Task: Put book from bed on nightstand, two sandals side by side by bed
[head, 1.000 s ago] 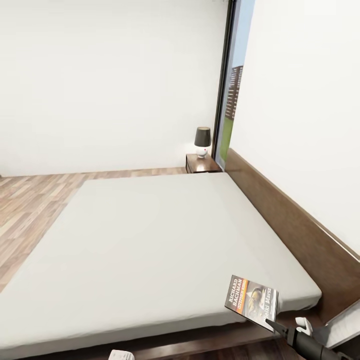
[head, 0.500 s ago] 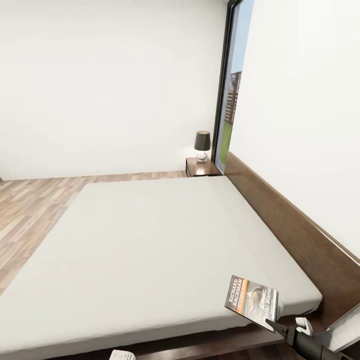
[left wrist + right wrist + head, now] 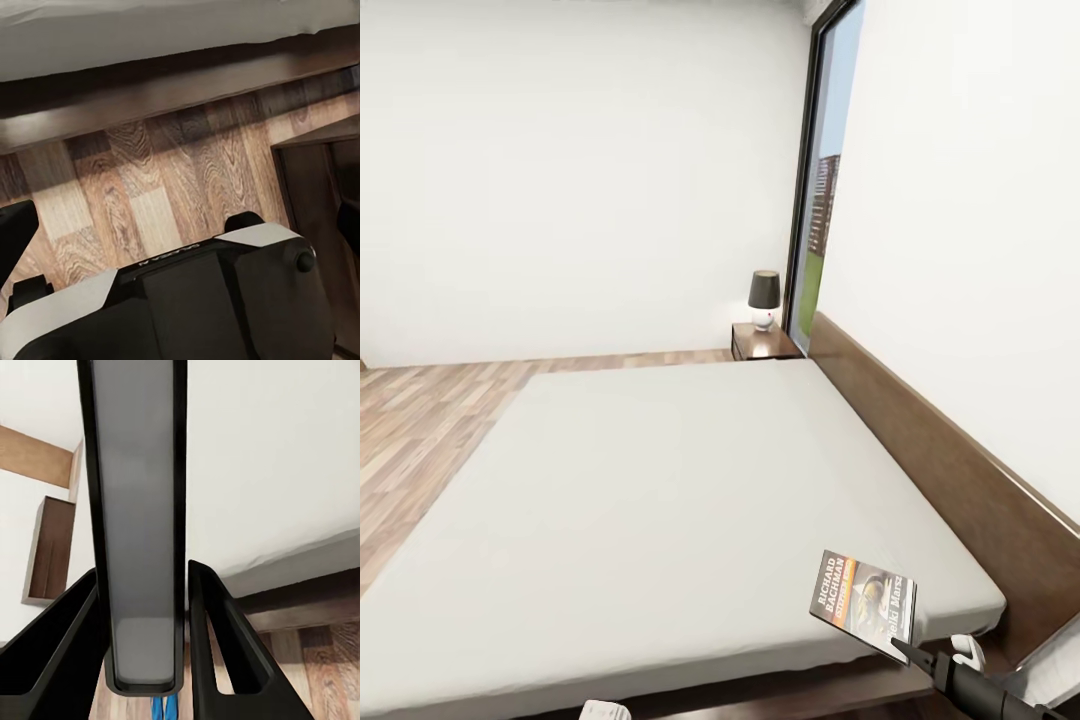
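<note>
1. The bed (image 3: 660, 500) takes up most of the head view: a plain off-white mattress on a dark brown frame, with the headboard (image 3: 940, 450) running along the white wall on the right.
2. The floor (image 3: 420, 420) is mixed-tone wood plank, showing to the left of the bed and beyond its far edge.
3. In the far corner a nightstand (image 3: 763, 342) stands just beside the bed, against the headboard end. A small lamp (image 3: 764, 298) with a dark shade and a white base stands on it.
4. A tall black-framed window (image 3: 815, 200) rises behind the nightstand, showing grass and a distant building.
5. The right gripper (image 3: 912, 652) sits low at the right of the head view, off the near corner of the bed. Its fingers are clamped on the lower edge of the book (image 3: 863, 603).
6. The book is lifted clear of the mattress and tilted, cover facing the head camera: white author lettering, an orange band and a greyish picture.
7. In the right wrist view the book (image 3: 139, 525) stands edge-on between the two black fingers (image 3: 217, 652), which press on it from both sides. Something blue (image 3: 163, 708) shows on the floor below it.
8. The left wrist view looks at plank floor, the bed frame and the robot's own body; I cannot tell whether the left gripper is parted or closed.
</note>
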You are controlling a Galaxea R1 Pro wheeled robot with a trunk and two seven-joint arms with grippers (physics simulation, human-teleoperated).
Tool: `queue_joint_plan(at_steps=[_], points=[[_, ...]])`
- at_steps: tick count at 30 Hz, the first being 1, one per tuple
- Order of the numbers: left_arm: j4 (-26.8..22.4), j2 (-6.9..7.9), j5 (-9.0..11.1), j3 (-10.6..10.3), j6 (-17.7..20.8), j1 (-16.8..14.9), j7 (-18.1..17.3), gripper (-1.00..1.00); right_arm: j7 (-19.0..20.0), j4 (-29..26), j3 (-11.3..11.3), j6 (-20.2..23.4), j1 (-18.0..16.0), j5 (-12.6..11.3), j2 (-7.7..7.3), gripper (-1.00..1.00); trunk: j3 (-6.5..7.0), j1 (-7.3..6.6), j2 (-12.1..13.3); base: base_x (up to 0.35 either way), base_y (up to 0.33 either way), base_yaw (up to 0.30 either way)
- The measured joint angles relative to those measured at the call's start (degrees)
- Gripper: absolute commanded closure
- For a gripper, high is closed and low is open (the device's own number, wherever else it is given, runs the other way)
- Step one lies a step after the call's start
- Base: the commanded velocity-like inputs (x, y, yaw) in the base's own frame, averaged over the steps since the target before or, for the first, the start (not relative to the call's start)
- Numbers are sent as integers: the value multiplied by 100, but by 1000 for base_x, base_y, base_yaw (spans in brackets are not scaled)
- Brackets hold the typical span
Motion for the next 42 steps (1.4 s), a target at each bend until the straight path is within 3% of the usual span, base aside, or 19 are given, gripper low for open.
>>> queue_joint_plan(at_steps=[42], points=[[-4,-23,-6,-11,0,18,-2,-100,0,1,1,-5,0,0,7,100,392,0,1,0,0,0]])
